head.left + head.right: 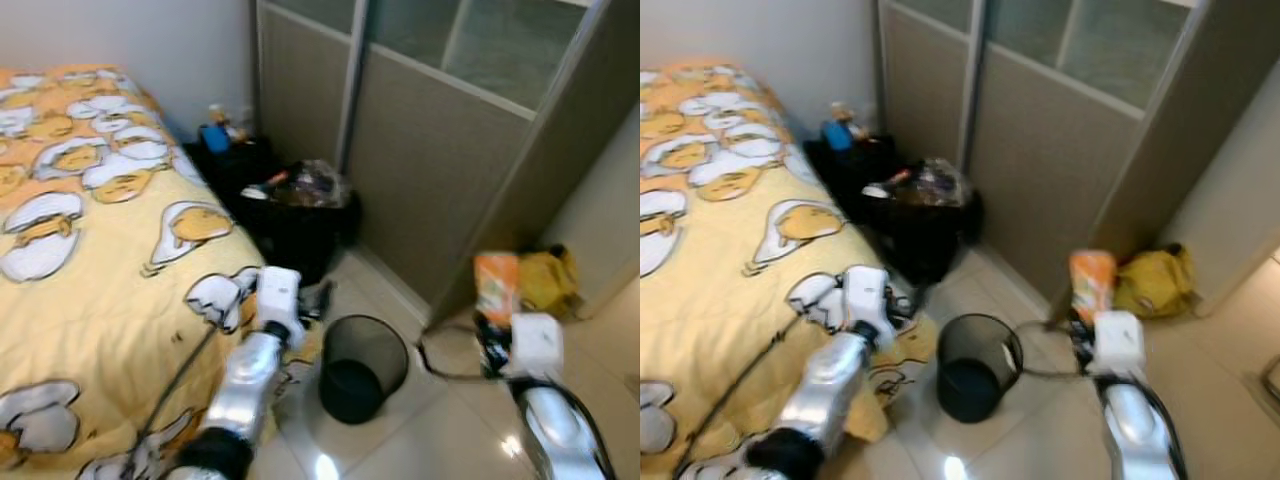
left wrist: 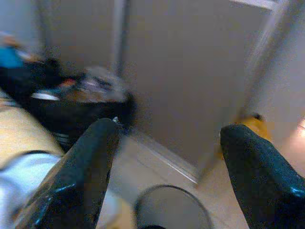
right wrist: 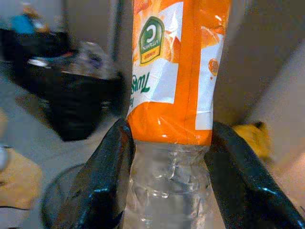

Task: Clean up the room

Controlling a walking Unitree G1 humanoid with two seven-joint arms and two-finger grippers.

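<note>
Nearby, black wastebasket, bag-stuffed bin.

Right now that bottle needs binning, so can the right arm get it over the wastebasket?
Probably yes. The right end effector holds the orange-labelled bottle upright, just to the right of the open black wastebasket, with only a black cable on the floor between them. The left end effector hangs open near its other side.

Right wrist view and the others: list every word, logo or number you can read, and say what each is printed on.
"C" with "VITAMIN" beneath it: green round badge on the orange label of the bottle held in the right gripper.
"Twis...": green lettering running sideways on the same label's white patch; the rest cannot be read.
Items by the black trash bag: too blurred to read.
</note>
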